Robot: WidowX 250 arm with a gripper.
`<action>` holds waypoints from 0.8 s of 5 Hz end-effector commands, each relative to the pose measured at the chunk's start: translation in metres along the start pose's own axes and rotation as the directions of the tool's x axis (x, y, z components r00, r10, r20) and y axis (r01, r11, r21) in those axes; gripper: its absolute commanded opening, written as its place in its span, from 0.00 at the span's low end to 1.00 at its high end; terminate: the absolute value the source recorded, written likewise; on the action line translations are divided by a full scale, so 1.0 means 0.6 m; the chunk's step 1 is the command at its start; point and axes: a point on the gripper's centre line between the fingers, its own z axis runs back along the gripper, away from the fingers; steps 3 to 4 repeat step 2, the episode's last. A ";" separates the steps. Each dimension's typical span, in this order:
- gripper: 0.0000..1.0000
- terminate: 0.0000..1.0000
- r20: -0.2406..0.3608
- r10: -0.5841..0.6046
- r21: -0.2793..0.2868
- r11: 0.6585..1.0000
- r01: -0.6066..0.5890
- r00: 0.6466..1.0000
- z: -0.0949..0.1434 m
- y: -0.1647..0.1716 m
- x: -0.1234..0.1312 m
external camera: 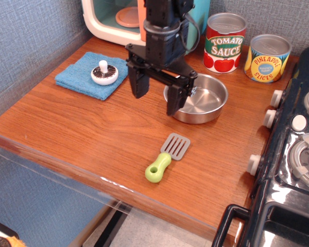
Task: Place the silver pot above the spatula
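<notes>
The silver pot (203, 99) sits on the wooden counter, beyond the spatula and slightly to its right. Its wire handle is hidden behind the arm. The spatula (167, 156) lies nearer the front edge, grey slotted head toward the pot, lime-green handle pointing front-left. My gripper (157, 100) hangs open and empty over the counter just left of the pot. Its right finger overlaps the pot's left rim in the image; I cannot tell if it touches.
A blue cloth (95, 74) with a toy mushroom (104, 72) lies at the back left. A toy microwave (124, 20) stands behind. A tomato sauce can (224, 42) and a pineapple can (267, 57) stand at the back right. A toy stove (296, 154) fills the right side.
</notes>
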 end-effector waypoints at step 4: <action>1.00 1.00 0.061 0.042 0.016 0.999 -0.043 0.997 0.021 0.016 -0.017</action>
